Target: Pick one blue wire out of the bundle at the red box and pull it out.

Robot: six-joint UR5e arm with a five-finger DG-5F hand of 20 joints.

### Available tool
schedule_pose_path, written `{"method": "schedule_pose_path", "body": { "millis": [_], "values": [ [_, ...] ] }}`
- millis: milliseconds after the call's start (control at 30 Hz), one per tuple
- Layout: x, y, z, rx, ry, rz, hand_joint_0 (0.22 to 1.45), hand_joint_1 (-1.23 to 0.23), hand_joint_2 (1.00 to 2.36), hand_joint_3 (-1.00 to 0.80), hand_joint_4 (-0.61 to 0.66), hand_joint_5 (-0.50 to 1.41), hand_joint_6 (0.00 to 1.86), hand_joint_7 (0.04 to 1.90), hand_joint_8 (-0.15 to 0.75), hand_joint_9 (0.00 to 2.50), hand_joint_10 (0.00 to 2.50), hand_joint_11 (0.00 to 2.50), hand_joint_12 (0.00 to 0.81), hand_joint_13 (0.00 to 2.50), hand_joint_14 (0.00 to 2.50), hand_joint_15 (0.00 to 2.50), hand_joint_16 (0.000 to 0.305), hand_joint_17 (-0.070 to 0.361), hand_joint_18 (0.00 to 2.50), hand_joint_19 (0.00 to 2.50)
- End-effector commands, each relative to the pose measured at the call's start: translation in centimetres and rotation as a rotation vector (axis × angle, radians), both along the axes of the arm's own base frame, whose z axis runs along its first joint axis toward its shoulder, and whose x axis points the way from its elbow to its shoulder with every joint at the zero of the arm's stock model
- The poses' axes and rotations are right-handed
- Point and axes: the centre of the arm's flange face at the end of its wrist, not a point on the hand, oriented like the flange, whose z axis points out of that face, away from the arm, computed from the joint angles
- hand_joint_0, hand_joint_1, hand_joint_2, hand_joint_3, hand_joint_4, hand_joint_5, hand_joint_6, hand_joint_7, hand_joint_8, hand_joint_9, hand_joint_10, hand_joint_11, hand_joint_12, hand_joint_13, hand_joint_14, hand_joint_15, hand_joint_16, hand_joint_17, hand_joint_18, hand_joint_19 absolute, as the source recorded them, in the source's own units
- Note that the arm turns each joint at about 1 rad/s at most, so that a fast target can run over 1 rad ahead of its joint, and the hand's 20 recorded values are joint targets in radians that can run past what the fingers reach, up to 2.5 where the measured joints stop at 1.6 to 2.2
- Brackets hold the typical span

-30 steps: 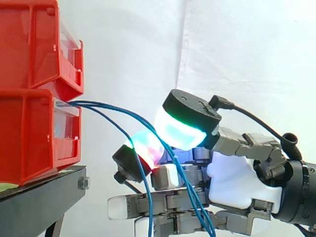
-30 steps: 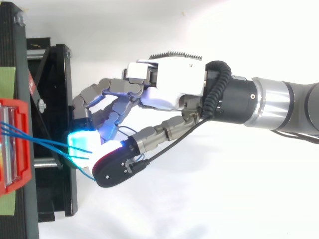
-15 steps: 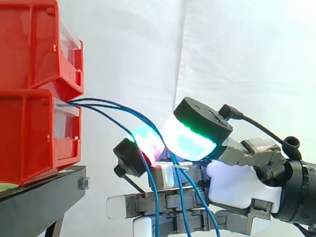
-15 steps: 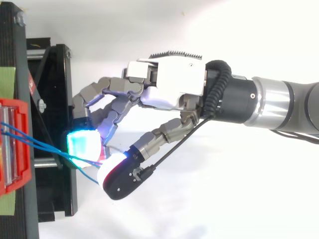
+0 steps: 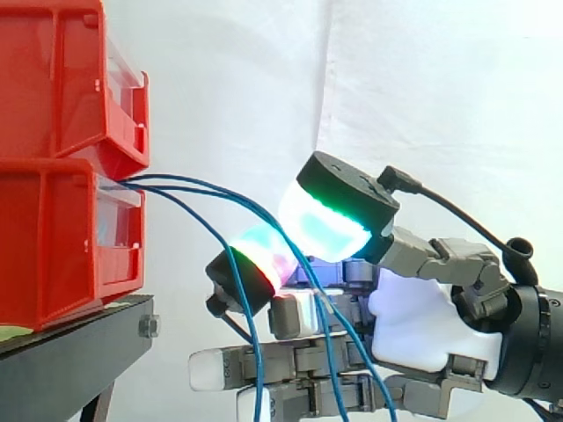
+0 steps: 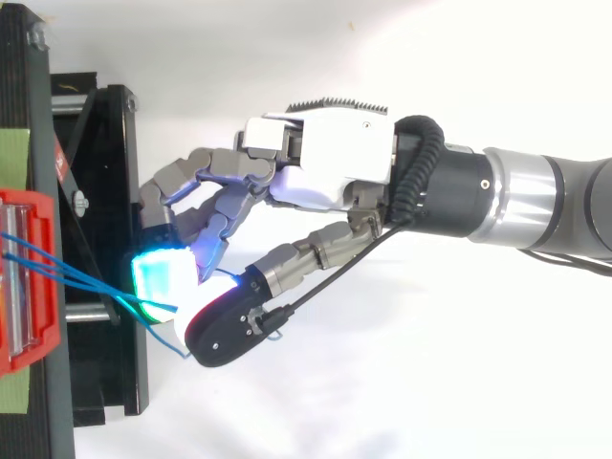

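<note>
Before a white curtain (image 5: pixel 440 88), we see the hand (image 5: pixel 413 325) pinching blue wires (image 5: pixel 198 188) near the red box (image 5: pixel 53 246).
The wires leave the box's front, arch to the right and drop between two glowing fingertips (image 5: pixel 318 230) pressed together on them. The other fingers lie straight below. The box rests on a black stand (image 5: pixel 79 352).

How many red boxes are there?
2. The upper red box sits stacked on the lower red box at the left of the side view. The blue wires come out of the lower one. More may be hidden past the picture's edge.
</note>
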Motion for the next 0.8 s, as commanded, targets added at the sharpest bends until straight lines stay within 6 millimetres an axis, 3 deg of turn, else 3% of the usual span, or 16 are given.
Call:
{"method": "schedule_pose_path", "body": {
  "millis": [0, 67, 200, 333, 367, 533, 667, 767],
  "values": [
    [-0.01, -0.06, -0.01, 0.000, 0.000, -0.001, 0.61, -0.83, 1.01, -0.26, 0.09, -0.13, 0.87, 1.18, 0.277, 1.07, 0.02, 0.75, 0.368, 0.67, 0.02, 0.40, 0.048, 0.108, 0.59, 0.56],
    [-0.02, -0.07, -0.03, 0.000, 0.002, -0.002, 0.58, -0.77, 1.01, -0.23, 0.12, -0.13, 0.84, 1.13, 0.297, 1.07, 0.02, 0.68, 0.409, 0.69, 0.01, 0.38, 0.056, 0.126, 0.64, 0.54],
    [-0.02, -0.07, -0.03, 0.000, 0.002, -0.002, 0.58, -0.71, 1.01, -0.21, 0.16, -0.10, 0.77, 1.08, 0.293, 1.06, 0.02, 0.60, 0.416, 0.70, 0.01, 0.37, 0.058, 0.131, 0.66, 0.54],
    [-0.01, 0.05, -0.03, 0.000, 0.002, -0.001, 0.60, -0.65, 1.01, -0.19, 0.22, -0.04, 0.51, 1.43, 0.273, 1.03, 0.01, 0.48, 0.409, 0.69, 0.01, 0.36, 0.058, 0.130, 0.65, 0.54],
    [-0.01, -0.07, -0.01, -0.001, 0.001, -0.002, 0.60, -0.63, 1.01, -0.21, 0.23, -0.04, 0.50, 1.41, 0.269, 1.03, 0.01, 0.48, 0.406, 0.69, 0.01, 0.36, 0.057, 0.129, 0.64, 0.55],
    [0.00, 0.05, -0.01, -0.001, 0.001, -0.001, 0.55, -0.64, 1.01, -0.36, 0.18, -0.05, 0.54, 1.43, 0.259, 1.04, 0.02, 0.59, 0.380, 0.67, 0.02, 0.39, 0.051, 0.114, 0.59, 0.59],
    [0.02, -0.07, 0.04, -0.001, 0.001, -0.002, 0.51, -0.70, 1.00, -0.47, 0.16, -0.08, 0.70, 1.20, 0.282, 1.08, 0.02, 0.65, 0.393, 0.69, 0.01, 0.40, 0.053, 0.120, 0.62, 0.57],
    [-0.02, -0.07, -0.03, -0.002, 0.002, -0.002, 0.49, -0.74, 1.00, -0.50, 0.17, -0.10, 0.77, 1.15, 0.291, 1.09, 0.02, 0.69, 0.399, 0.70, 0.01, 0.40, 0.054, 0.122, 0.62, 0.56]
  ]
}}
